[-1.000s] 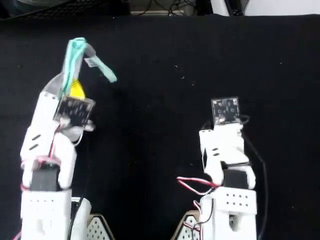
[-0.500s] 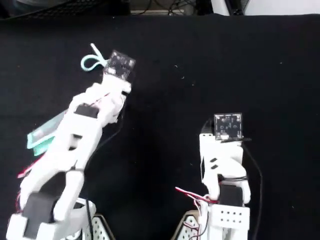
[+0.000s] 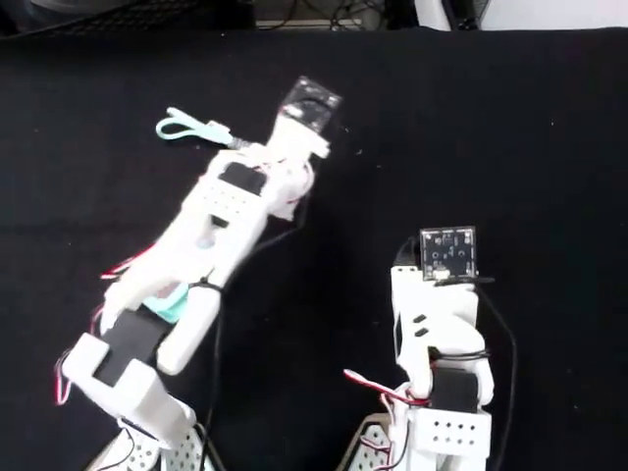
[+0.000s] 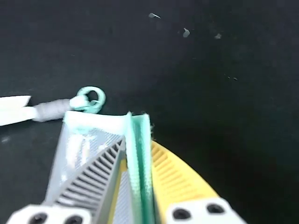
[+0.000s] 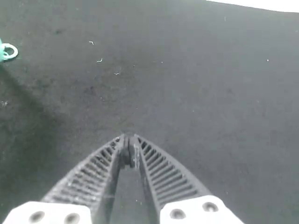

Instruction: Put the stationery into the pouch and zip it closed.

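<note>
1. High view: the black table (image 3: 549,147) spreads under and around the left arm (image 3: 221,216) on every side.
2. That left arm, the longest thing on the table, lies stretched on a diagonal from the near-left corner towards the far middle, its wrist at the far end.
3. The right arm (image 3: 437,314) stands folded well to the right of the left arm, apart from it, at the near edge.
4. The pouch (image 4: 88,135), see-through with teal trim, sits at the tip of the left arm; its teal-edged rim runs up between the two fingers.
5. The left gripper (image 4: 138,140) is clenched on that teal rim, with a grey finger on one side and a yellow finger on the other.
6. The right gripper (image 5: 127,140) is pressed closed with nothing between its fingers, hanging over bare black cloth to the right of the left arm.
7. A teal loop (image 3: 182,126) sticks out just left of the left arm's tip, joined to the pouch corner by a short grey piece (image 4: 51,110).
8. A small teal patch (image 3: 177,304) peeks out beneath the left arm's near half; what it is cannot be told.
</note>
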You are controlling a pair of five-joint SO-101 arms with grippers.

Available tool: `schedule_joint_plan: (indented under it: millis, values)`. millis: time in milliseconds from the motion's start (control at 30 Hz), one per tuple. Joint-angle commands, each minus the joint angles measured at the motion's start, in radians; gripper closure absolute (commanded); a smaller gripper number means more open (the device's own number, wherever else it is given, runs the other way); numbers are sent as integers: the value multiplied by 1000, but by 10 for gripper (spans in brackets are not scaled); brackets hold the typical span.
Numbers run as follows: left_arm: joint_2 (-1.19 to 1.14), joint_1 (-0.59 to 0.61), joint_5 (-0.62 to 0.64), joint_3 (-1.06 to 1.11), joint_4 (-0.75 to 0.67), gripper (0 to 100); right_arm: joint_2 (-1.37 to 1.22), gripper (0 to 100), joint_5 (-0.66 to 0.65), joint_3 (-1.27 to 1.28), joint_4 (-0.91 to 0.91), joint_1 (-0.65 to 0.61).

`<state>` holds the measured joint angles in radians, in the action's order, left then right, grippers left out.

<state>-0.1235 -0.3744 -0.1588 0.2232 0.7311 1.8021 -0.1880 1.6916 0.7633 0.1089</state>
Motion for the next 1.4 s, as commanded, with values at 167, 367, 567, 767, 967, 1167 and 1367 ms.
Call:
schedule_joint_plan:
  millis: [167, 367, 567, 767, 967, 1167, 1367]
  values:
    - [-12, -39, 17, -64, 204, 963, 58, 983, 3, -7, 5, 14]
    - [104, -101, 11, -163, 489, 784, 58, 983, 2, -7, 5, 14]
    - [210, -122, 11, -179, 522, 776, 58, 983, 0, -7, 25, 11]
    - [345, -71, 15, -180, 592, 790, 58, 985, 0, -7, 26, 11]
    - [580, 180, 17, -74, 649, 938, 58, 986, 6, -7, 26, 11]
    - [769, 383, 11, 277, 649, 970, 59, 984, 8, -7, 26, 8]
    - [945, 532, 12, 587, 519, 970, 59, 984, 8, -7, 26, 8]
